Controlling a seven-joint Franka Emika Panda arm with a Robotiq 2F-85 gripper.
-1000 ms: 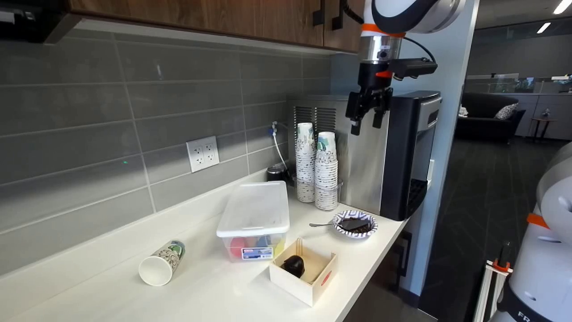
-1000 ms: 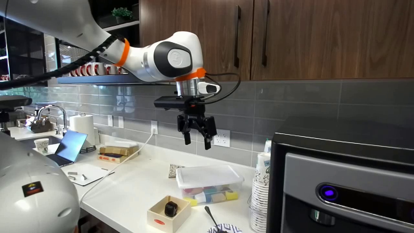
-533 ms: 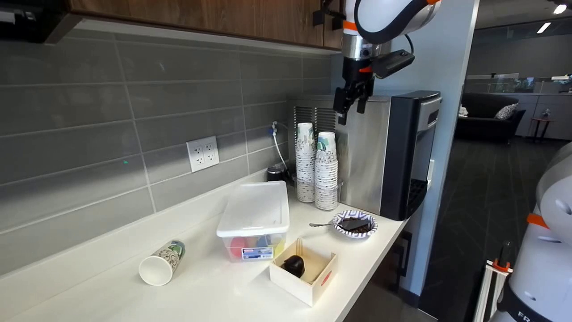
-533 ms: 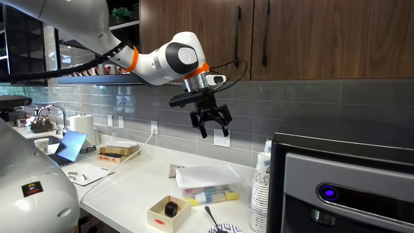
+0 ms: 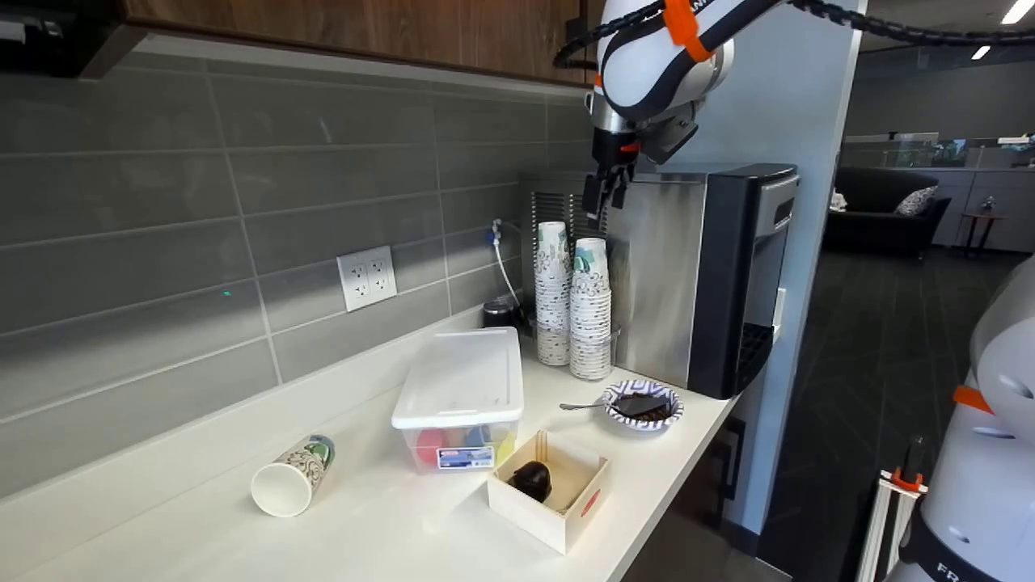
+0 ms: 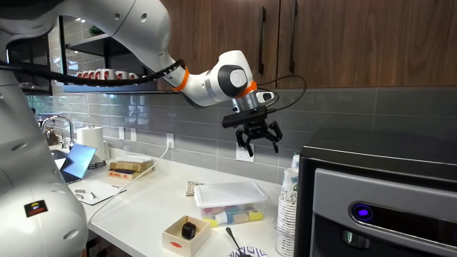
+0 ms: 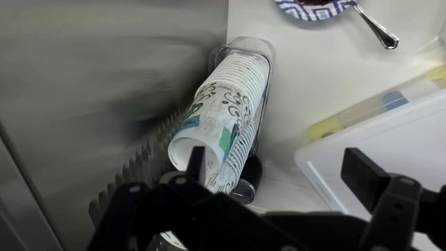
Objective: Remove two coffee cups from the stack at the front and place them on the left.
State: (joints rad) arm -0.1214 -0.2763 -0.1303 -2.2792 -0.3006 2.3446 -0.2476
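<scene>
The wrist view is crossed aslant by the stack [image 7: 240,73], its foot shown toward the top edge and its upper end turned to the camera. In an exterior view its long axis is seen to be close to vertical; the column is stood on the counter [image 5: 388,525], its lower part ringed by a low clear holder [image 7: 267,83], just beside a second column [image 7: 245,143] of cups and near a steel-sided machine [image 5: 659,299].

The coffee cups [image 7: 223,108] are nested upside down at the upper end, bases pointed up and mouths down. Of the topmost one the flank is exposed; of those beneath it (the second cup included) little more than rolled white rims is shown, piled as close, even ridges. The flank is white, printed with dark scrolls and dots, a green leaf-like patch and a blue patch; the base is white and recessed within a ring, faint lettering being carried on its inner wall.

Above the stack the gripper [image 5: 606,208] is held, its fingers [image 7: 198,158] spread wide. By one of them part of the topmost base is covered in the wrist view; in an exterior view a gap is left between fingertips and cup [image 5: 590,255]. By the opposite finger a clear box [image 7: 369,132] is partly hidden.
</scene>
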